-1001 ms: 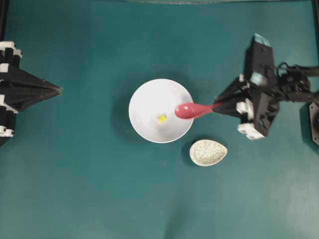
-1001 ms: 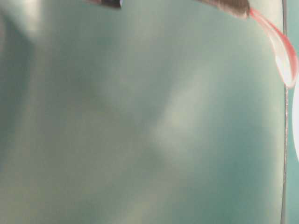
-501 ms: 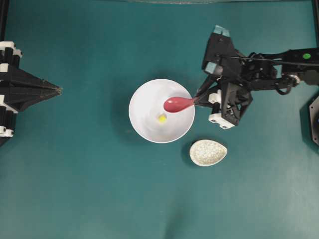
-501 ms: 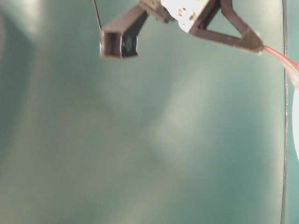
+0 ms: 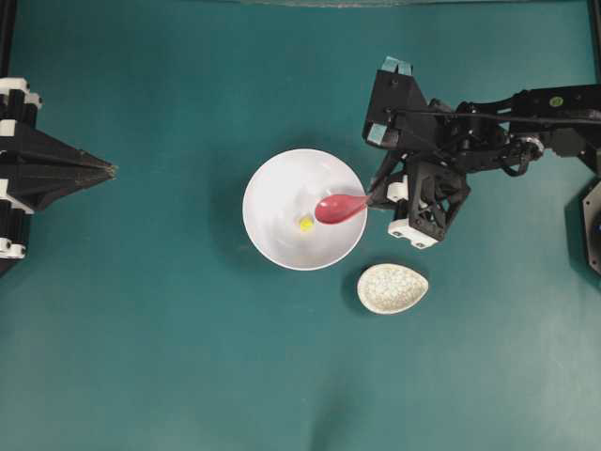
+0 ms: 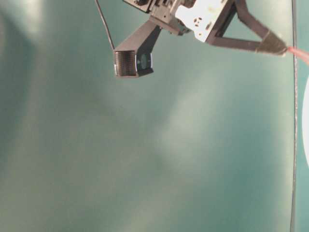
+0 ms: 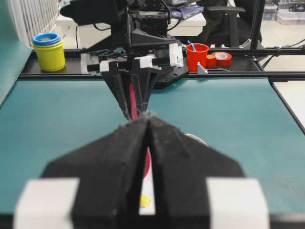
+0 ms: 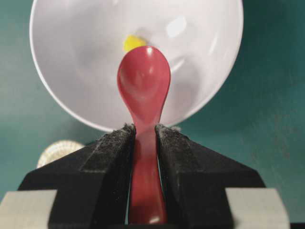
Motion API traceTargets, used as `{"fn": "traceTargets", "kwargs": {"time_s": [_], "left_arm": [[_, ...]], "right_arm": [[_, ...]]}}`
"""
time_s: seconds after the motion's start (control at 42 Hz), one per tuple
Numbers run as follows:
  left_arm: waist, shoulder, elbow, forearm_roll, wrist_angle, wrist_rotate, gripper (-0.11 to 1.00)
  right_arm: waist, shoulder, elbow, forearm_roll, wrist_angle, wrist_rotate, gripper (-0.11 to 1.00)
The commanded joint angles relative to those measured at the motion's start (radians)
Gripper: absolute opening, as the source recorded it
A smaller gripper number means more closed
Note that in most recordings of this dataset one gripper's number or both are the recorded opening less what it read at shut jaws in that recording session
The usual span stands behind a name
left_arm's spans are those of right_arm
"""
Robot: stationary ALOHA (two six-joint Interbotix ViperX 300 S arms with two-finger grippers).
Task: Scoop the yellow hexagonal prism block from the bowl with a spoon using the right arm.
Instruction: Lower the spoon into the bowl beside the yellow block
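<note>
The white bowl (image 5: 282,183) sits mid-table with the tiny yellow hexagonal prism block (image 5: 305,224) on its floor. My right gripper (image 5: 374,199) is shut on the handle of the pink-red spoon (image 5: 340,208), at the bowl's right rim. The scoop hangs over the bowl's inside, just right of the block. In the right wrist view the spoon (image 8: 144,90) points at the block (image 8: 134,42), which peeks out beyond the scoop's tip inside the bowl (image 8: 71,57). My left gripper (image 5: 108,171) rests shut and empty at the far left, its fingertips (image 7: 138,125) pressed together.
A small speckled oval spoon rest (image 5: 392,287) lies just below and right of the bowl, under the right arm's wrist box (image 5: 427,193). The teal table mat (image 5: 188,357) surrounds everything. In the table-level view the right arm's wrist camera (image 6: 133,63) hangs at the top.
The right arm has swung left, carrying the spoon a little further over the bowl's inside, and the scoop has dipped toward the block. The left arm has stayed still.
</note>
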Motion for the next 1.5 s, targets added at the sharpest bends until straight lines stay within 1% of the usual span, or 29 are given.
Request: {"fn": "traceTargets", "kwargs": {"time_s": [0.0,0.334,0.572,0.882,1.478], "left_arm": [[0.002,0.005,-0.017,0.002,-0.005,0.000,0.00],[0.002,0.005,-0.018,0.002,-0.005,0.002,0.00],[0.002,0.005,-0.018,0.002,0.026,0.002,0.00],[0.002,0.005,-0.018,0.003,0.048,0.002,0.00],[0.002,0.005,-0.018,0.003,0.057,0.015,0.00]], "right_arm": [[-0.002,-0.012,-0.023,0.000,0.005,0.002,0.23],[-0.002,0.006,-0.043,0.000,0.035,0.002,0.23],[-0.002,0.026,-0.063,0.003,0.037,0.003,0.23],[-0.002,0.052,-0.067,0.003,0.086,0.002,0.23],[0.028,0.124,-0.123,0.002,0.087,-0.003,0.23]]}}
